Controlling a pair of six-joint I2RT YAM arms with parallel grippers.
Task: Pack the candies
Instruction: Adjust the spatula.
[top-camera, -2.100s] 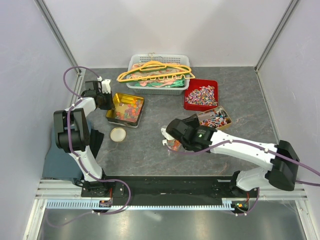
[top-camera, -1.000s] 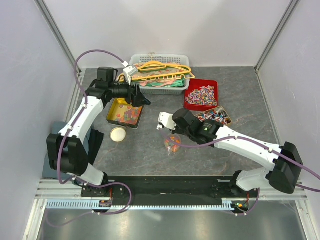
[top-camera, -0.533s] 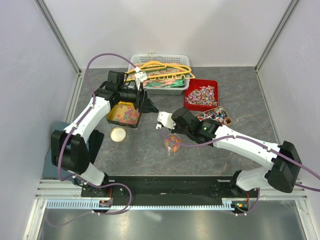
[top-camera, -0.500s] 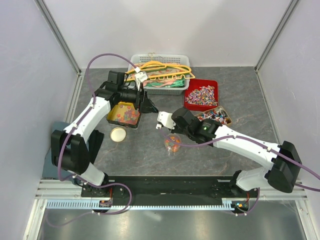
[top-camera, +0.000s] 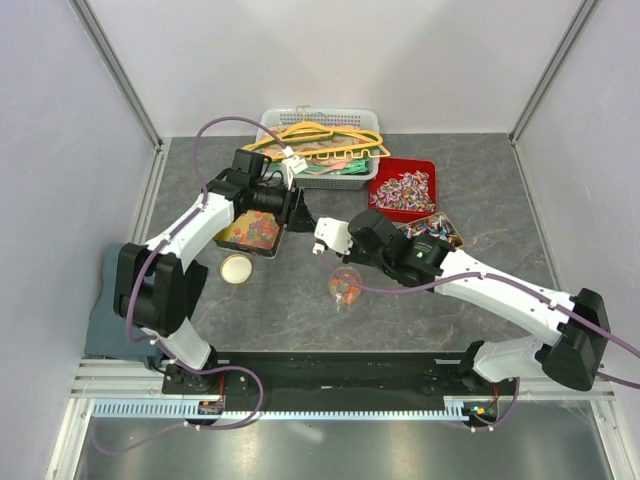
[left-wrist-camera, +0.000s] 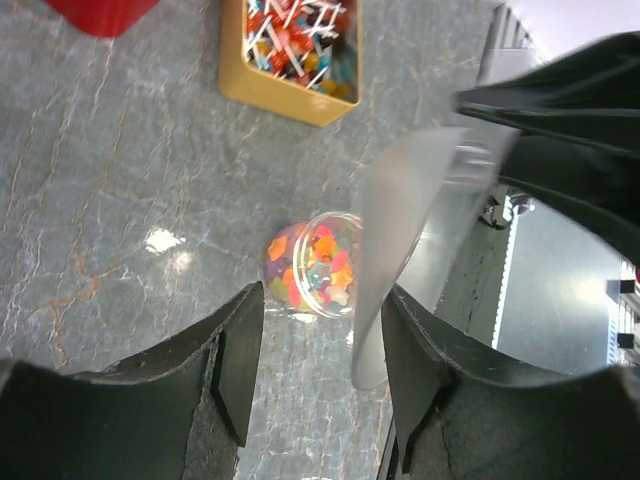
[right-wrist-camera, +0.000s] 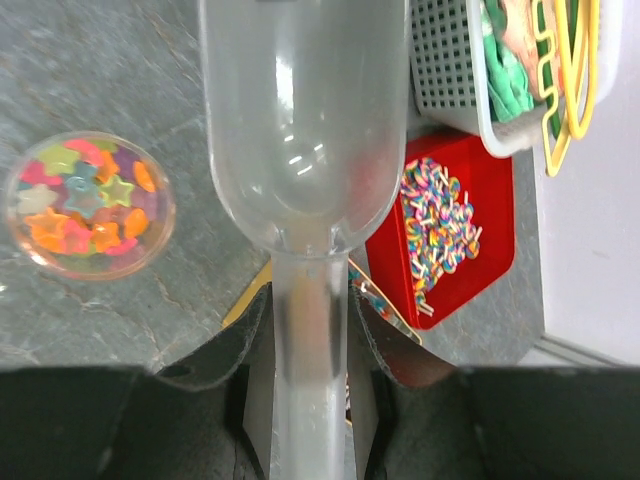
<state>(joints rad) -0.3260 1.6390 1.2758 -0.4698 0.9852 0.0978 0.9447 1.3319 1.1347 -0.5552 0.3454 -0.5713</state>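
Note:
A small clear cup (top-camera: 345, 287) of orange, yellow and pink gummies stands on the table; it also shows in the left wrist view (left-wrist-camera: 312, 277) and the right wrist view (right-wrist-camera: 85, 205). My right gripper (top-camera: 350, 238) (right-wrist-camera: 308, 300) is shut on the handle of a clear plastic scoop (right-wrist-camera: 295, 120), whose bowl is empty and held above and behind the cup. My left gripper (top-camera: 303, 213) (left-wrist-camera: 322, 330) is open, close to the scoop's tip (left-wrist-camera: 420, 230). A gold tin (top-camera: 255, 228) holds gummies. Another gold tin (top-camera: 432, 232) (left-wrist-camera: 290, 50) and a red tray (top-camera: 402, 190) (right-wrist-camera: 450, 230) hold wrapped pieces.
A grey basket (top-camera: 320, 150) with yellow hangers stands at the back, also seen in the right wrist view (right-wrist-camera: 480, 70). A round lid (top-camera: 236, 268) lies left of the cup. Both arms meet over the table's middle.
My left arm has swung from the gummy tin's far-left side right toward the scoop. My right gripper has moved the scoop off the cup and back a little.

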